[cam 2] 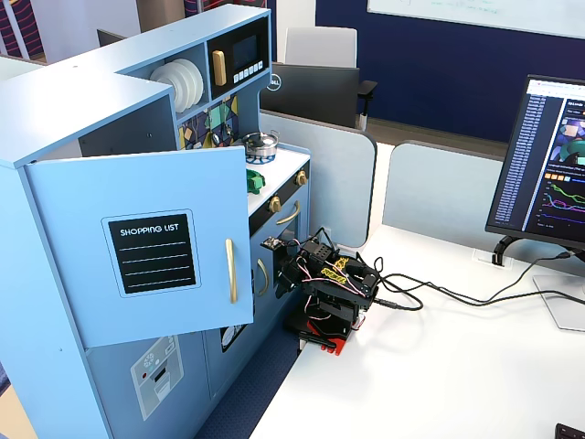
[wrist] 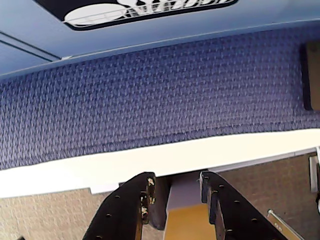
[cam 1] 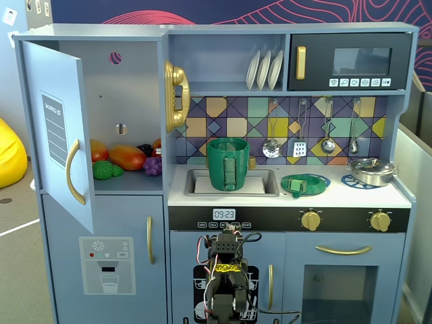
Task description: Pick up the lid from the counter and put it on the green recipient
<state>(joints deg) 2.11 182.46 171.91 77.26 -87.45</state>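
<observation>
Standing in front of the toy kitchen (cam 1: 223, 40), the arm (cam 1: 226, 283) is folded low, well below the counter (cam 1: 378, 198). In the wrist view the gripper (wrist: 176, 184) points down at blue carpet, with the fingers (wrist: 147, 192) a little apart and nothing between them.

So the lid (cam 1: 302, 183) lies up and to the right of the fingers in the front fixed view, on the counter over a blue burner ring (cam 1: 322, 179). Its bar handle seems to run left to right, but this is too small to be sure. The green pot (cam 1: 227, 163) stands upright in the sink (cam 1: 260, 190), just left of the lid, and nothing shows above its rim; its inside is hidden from this angle.

The silver pot (cam 1: 371, 171) sits on the far right ring. The fridge shelf (cam 1: 128, 181) behind the open door holds toy fruits (cam 1: 125, 158).
</observation>
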